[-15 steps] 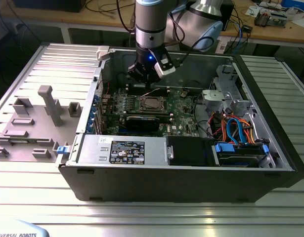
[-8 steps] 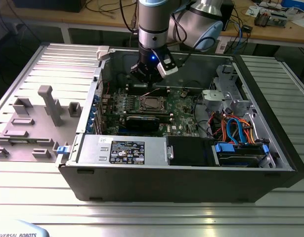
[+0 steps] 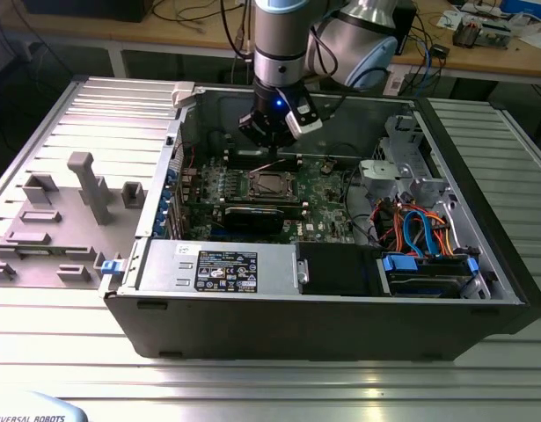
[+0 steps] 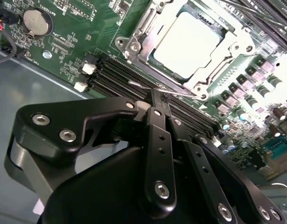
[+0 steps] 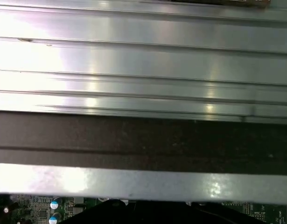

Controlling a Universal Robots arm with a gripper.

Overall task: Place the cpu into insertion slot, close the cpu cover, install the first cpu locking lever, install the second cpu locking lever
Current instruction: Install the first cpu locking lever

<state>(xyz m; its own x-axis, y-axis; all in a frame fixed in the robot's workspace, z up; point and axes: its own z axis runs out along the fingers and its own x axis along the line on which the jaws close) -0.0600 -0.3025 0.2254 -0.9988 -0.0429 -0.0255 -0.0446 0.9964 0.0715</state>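
Observation:
The cpu (image 4: 187, 44), a pale silvery square, lies in the insertion slot (image 3: 272, 185) at the middle of the green motherboard (image 4: 64, 37); the pin bed is hidden under it. The cpu cover (image 4: 145, 28) lies flat around the chip, which shows through its window. A thin wire locking lever (image 4: 138, 85) runs along the socket's edge by the black memory slots (image 4: 110, 74). My gripper (image 4: 159, 95) is shut, its black fingertips meeting right at that lever. In the exterior view the gripper (image 3: 272, 145) hangs just behind the socket.
The open computer case (image 3: 147, 290) surrounds the board, with a power supply (image 3: 217, 264) in front and drive bays with blue and orange cables (image 3: 420, 233) at the exterior view's right. A ribbed metal table top lies under the case. Grey fixtures (image 3: 90, 185) sit left of the case.

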